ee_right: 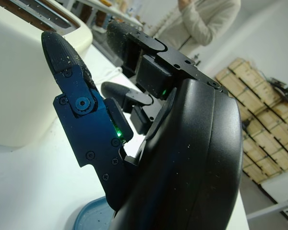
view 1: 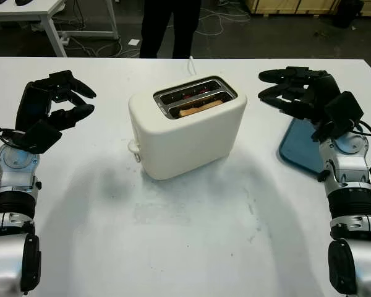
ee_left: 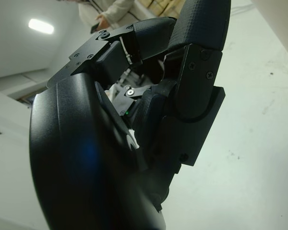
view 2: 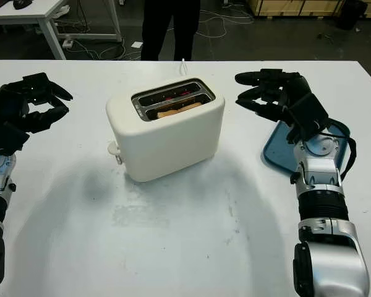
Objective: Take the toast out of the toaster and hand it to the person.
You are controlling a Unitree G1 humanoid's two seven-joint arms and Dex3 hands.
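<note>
Toast (view 1: pixel 201 108) sits in toaster (view 1: pixel 185 133) near slot, long axis along slot; my left hand (view 1: pixel 52 108) empty, curled; right hand (view 1: pixel 294 90) empty, uncurled.

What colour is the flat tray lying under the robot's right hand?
Blue: the flat tray shows best in the right eye view, partly beneath the open right hand.

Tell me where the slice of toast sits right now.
The golden-brown toast slice sits in the nearer slot of the cream plastic toaster at mid-table in the left eye view, between the curled left hand and open right hand.
</note>
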